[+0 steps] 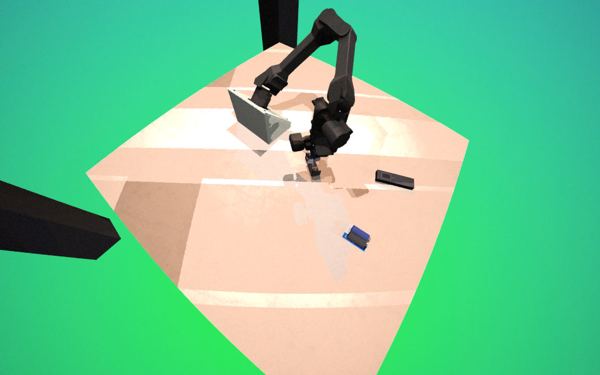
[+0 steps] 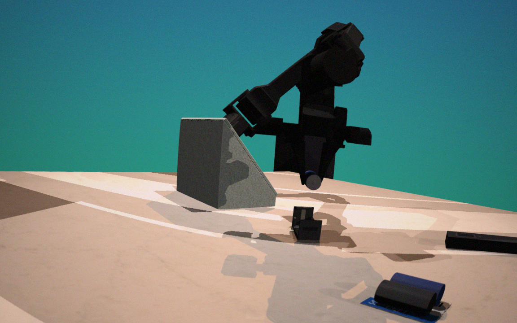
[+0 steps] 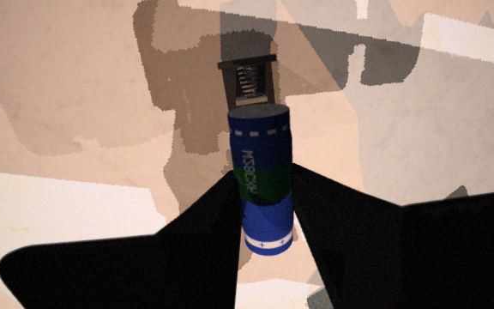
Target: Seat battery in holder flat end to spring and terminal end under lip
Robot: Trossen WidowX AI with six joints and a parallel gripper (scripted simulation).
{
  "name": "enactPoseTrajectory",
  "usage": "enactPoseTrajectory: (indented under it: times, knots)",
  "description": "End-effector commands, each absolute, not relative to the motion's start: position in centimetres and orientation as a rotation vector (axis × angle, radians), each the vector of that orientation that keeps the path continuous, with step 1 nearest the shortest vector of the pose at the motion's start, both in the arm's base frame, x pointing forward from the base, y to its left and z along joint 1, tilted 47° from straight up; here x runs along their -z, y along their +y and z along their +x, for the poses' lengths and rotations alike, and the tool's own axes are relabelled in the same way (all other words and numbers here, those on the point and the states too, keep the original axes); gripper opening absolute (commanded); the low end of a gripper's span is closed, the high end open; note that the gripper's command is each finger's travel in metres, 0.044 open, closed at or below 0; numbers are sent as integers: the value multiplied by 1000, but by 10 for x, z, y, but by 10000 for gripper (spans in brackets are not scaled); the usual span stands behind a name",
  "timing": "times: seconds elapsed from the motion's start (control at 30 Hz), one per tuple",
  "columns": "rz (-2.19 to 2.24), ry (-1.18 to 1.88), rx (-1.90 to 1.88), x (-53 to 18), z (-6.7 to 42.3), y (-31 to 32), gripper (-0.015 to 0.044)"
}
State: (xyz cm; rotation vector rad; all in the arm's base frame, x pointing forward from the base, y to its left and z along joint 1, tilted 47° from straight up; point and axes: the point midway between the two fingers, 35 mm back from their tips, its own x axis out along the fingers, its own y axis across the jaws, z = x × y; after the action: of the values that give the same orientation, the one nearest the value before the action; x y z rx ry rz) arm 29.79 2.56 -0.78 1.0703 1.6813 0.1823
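My gripper (image 3: 262, 175) (image 1: 310, 157) is shut on the battery (image 3: 259, 142) (image 2: 313, 181), a blue cylinder with a green band. The fingers grip it around the green band. The battery hangs clear of the table, just above and behind the small black holder (image 3: 243, 80) (image 1: 312, 170) (image 2: 307, 225). In the wrist view the battery's flat grey end points toward the holder, whose coil spring shows at its far end. The battery's white-striped end with plus marks is farthest from the camera. The battery hides the near part of the holder.
A grey wedge block (image 1: 258, 116) (image 2: 216, 164) carries the arm's base behind the holder. A flat black slab (image 1: 394, 178) (image 2: 484, 242) lies to the right. A blue and a black cylinder on a blue card (image 1: 357, 236) (image 2: 409, 295) lie nearer the front.
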Motion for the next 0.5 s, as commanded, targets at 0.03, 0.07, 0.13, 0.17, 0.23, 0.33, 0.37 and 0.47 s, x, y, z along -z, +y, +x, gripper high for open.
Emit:
enactPoseTrajectory:
  times: [0.03,0.07,0.13,0.17,0.23,0.33,0.37,0.47]
  knots:
    - [1049,1682,-207,11,298,23,84]
    - [1048,1689,-212,12,297,24,84]
    - [1048,1714,-230,14,297,27,84]
    - [1047,1727,-240,15,297,29,84]
    - [1048,1756,-258,18,296,33,84]
    - [1050,1799,-285,22,295,39,84]
    - [1050,1813,-294,24,295,41,84]
    - [1052,1855,-319,28,293,47,84]
